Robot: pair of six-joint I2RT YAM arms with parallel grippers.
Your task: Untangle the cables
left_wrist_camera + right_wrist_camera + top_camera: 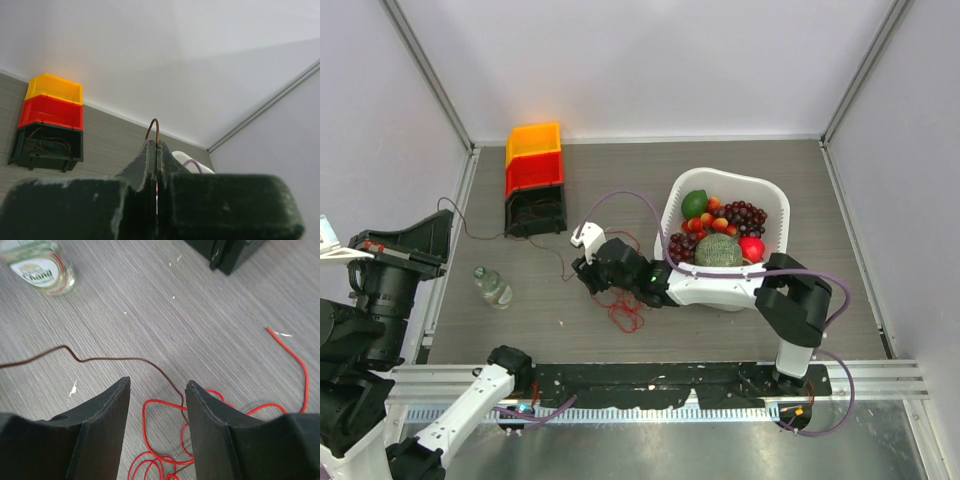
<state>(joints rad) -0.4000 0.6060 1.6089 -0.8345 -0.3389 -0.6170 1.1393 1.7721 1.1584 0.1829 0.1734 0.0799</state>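
The cables are a small tangle of thin red wires [626, 312] on the table, with one brown strand [480, 237] running left from it. My left gripper [444, 214] is raised at the far left and is shut on the brown strand. In the left wrist view a short loop of that strand [155, 129] sticks out above the closed fingertips [150, 150]. My right gripper [588, 278] is open just above the tangle's left edge. In the right wrist view the red loops [161, 440] and the brown strand [110, 359] lie between and below its fingers [105, 405], with nothing held.
Stacked yellow, red and black bins [535, 180] stand at the back left. A white basket [775, 200] of fruit sits right of the tangle, against my right arm. A small clear bottle [492, 287] lies to the left. My black left arm is raised at the table's left edge.
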